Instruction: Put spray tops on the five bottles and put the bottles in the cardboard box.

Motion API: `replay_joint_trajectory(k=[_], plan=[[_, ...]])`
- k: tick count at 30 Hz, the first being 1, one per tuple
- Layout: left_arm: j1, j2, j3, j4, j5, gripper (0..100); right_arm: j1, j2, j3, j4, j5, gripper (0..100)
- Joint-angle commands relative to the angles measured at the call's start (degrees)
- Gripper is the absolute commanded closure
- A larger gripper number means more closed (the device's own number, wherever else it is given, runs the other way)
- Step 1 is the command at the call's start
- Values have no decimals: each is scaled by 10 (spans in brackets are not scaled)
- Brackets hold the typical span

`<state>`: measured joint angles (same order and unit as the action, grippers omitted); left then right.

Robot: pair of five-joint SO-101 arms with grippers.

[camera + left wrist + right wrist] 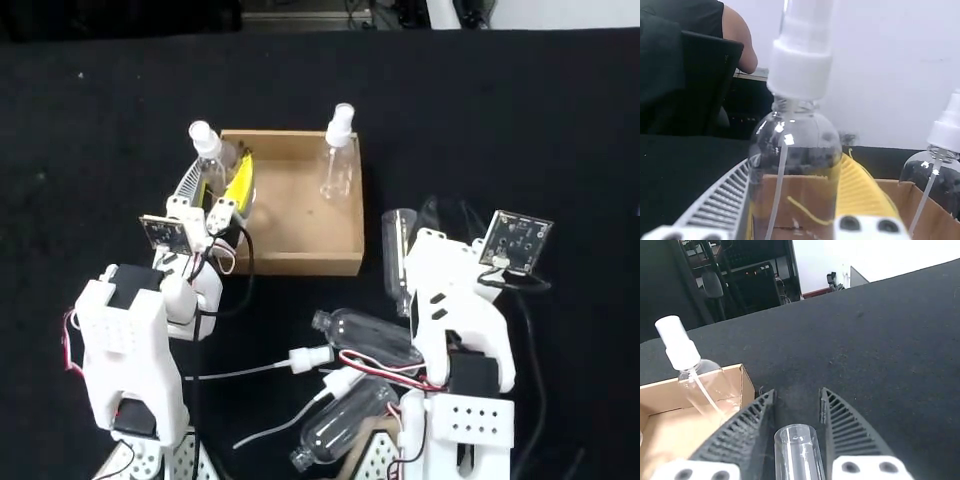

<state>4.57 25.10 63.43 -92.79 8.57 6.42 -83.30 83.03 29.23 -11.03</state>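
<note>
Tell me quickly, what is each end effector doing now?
Left end effector: closed on bottle with spray top.
Right end effector: hovering empty near bottle without top.

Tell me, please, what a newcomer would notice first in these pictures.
The left gripper holds a capped bottle at the left edge of the cardboard box, while another capped bottle stands upright in its far right corner. Beside the box, the right gripper hovers empty near an uncapped bottle.

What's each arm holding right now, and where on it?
Left gripper: capped clear plastic bottle, by its body. Right gripper: nothing.
</note>
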Motion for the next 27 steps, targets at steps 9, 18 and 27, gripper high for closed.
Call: replay_joint_trajectory(k=[9, 18, 27], plan=[[-19, -11, -81, 36, -5, 970, 12, -1, -4, -16, 0, 885], [-22, -4, -162, 105, -2, 970, 13, -1, -4, -16, 0, 885], [-19, -4, -211, 178, -1, 970, 13, -1, -3, -16, 0, 885]])
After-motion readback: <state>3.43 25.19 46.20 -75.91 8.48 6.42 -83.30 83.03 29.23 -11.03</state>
